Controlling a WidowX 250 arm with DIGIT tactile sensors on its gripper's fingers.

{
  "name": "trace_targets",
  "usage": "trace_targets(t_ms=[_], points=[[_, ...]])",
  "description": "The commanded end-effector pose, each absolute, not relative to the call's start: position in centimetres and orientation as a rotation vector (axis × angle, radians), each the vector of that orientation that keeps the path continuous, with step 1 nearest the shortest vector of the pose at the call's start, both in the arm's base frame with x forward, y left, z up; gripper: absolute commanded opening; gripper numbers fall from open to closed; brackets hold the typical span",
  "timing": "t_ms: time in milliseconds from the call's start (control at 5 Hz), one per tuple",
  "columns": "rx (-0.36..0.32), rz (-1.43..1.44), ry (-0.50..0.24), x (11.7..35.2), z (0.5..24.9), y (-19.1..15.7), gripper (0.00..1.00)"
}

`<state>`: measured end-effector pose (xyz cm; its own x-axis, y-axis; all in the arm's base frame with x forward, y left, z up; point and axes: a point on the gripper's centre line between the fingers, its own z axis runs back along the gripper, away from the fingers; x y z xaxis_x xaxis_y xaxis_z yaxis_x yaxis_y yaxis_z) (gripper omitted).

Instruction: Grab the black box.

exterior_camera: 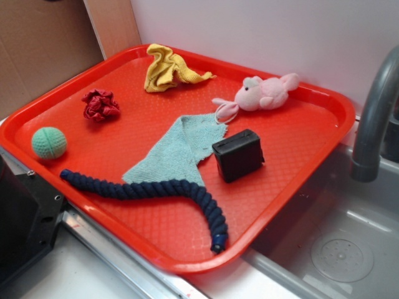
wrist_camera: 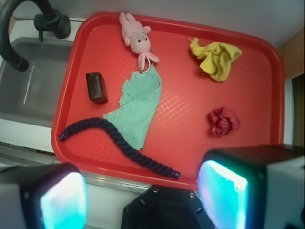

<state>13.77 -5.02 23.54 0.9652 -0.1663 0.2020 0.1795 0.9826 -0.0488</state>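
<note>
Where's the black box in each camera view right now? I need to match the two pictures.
Exterior: the black box sits right of centre on the red tray, beside the teal cloth.
Wrist: the black box is upper left, near the tray's sink-side edge.
Shared landmark: the pink plush toy just beyond it.

A red tray (exterior_camera: 312,118) holds a pink plush (exterior_camera: 265,92), teal cloth (exterior_camera: 177,149), navy rope (exterior_camera: 149,190) and green ball (exterior_camera: 48,142).
</note>
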Motion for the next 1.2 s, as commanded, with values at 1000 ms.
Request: trace_targets(t_ms=[1000], points=[[-0.065, -0.217, -0.248, 21.4, 10.0, -11.8, 1.0]])
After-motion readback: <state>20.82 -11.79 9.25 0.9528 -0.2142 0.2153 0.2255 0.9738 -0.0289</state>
